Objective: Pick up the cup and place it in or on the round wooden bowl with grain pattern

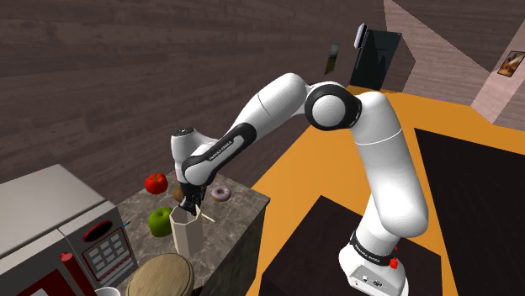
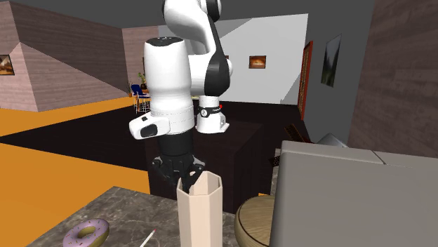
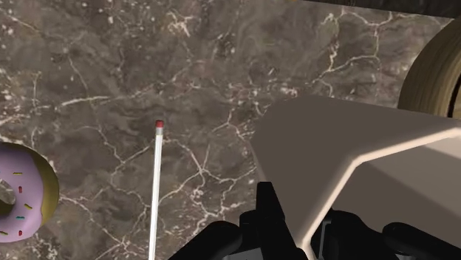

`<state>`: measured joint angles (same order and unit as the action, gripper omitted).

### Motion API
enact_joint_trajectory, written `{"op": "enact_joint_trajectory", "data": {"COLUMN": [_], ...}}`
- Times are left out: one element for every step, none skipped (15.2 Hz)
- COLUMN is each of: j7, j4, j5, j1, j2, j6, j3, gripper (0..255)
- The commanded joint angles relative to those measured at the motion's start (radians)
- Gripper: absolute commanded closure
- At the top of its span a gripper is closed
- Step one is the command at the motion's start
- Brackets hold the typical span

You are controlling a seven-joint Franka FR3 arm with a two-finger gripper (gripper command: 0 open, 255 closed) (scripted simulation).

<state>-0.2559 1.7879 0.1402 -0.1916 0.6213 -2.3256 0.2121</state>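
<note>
In the shoulder view we see the cup [image 1: 187,231] standing on the counter [image 1: 242,202] near the wooden bowl [image 1: 161,276], not in it. In the second exterior view the gripper [image 2: 184,172] is at its rim. In the wrist view the narrow fingers [image 3: 270,213] seem to pinch its wall, so we judge that lifting and placing remain.

The cup [image 1: 187,231] stands upright on the counter [image 1: 246,204]. The bowl [image 1: 160,276] sits just beside it, toward the shoulder view's bottom edge. The microwave [image 1: 50,223] is off to that view's left. The near apple [image 1: 160,221] is right next to the cup on its left, and the far apple [image 1: 156,182] is further back. The donut [image 1: 221,193] lies behind the cup, with a pencil [image 1: 207,217] lying between the two.
</note>
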Motion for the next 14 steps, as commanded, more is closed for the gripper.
{"op": "enact_joint_trajectory", "data": {"j7": [0.003,0.005,0.006,0.007,0.008,0.009,0.010,0.012,0.013,0.014,0.015,0.016,0.017,0.018], "j4": [0.004,0.004,0.004,0.004,0.003,0.002,0.001,0.000,-0.001,-0.003,-0.005,-0.007,-0.010,-0.012], "j5": [-0.005,-0.007,-0.009,-0.011,-0.014,-0.016,-0.018,-0.020,-0.023,-0.025,-0.027,-0.029,-0.031,-0.033], "j1": [0.004,0.005,0.006,0.007,0.008,0.010,0.011,0.012,0.013,0.014,0.015,0.016,0.017,0.017], "j2": [-0.022,-0.031,-0.040,-0.049,-0.058,-0.067,-0.076,-0.084,-0.093,-0.101,-0.109,-0.117,-0.125,-0.133], "j6": [0.017,0.026,0.035,0.044,0.054,0.063,0.073,0.082,0.092,0.102,0.112,0.122,0.132,0.142], "j3": [0.004,0.005,0.007,0.009,0.010,0.012,0.013,0.015,0.016,0.018,0.019,0.020,0.022,0.023], "gripper": [255,255,255,255,255,255,255,255,255,255,255,255,255,255]}}
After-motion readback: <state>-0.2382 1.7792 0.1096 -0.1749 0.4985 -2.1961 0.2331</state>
